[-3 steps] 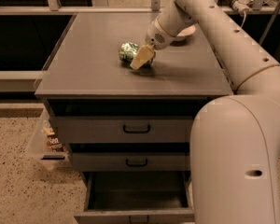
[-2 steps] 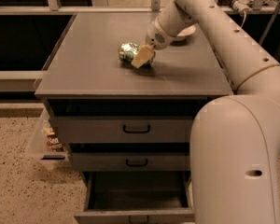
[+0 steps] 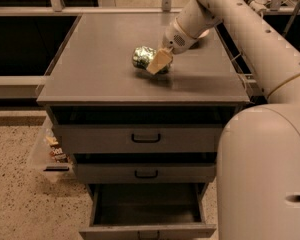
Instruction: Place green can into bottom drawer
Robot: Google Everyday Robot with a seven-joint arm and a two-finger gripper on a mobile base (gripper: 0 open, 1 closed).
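My end effector [image 3: 158, 63] is down at the green can [image 3: 141, 57], reaching in from the far right over the grey table [image 3: 90, 79]; its pale tip sits against the can's near-right side, touching it; it is clamped on the can. The can lies on the table a little right of centre, well apart from every edge; it does not look lifted, though the shadow under it leaves that unsure.

The bottom drawer [image 3: 146, 229] stands pulled out toward the near side, its dark interior exposed and no can in it; the top drawer [image 3: 146, 138] and middle drawer [image 3: 146, 173], each with a black handle, sit further in above it.

By my reckoning the task is in its early part; the drawer is ready to receive, and the grasp is made; lifting the can, carrying it over the near edge, lowering it past the upper fronts and letting go inside the drawer are all left to do.
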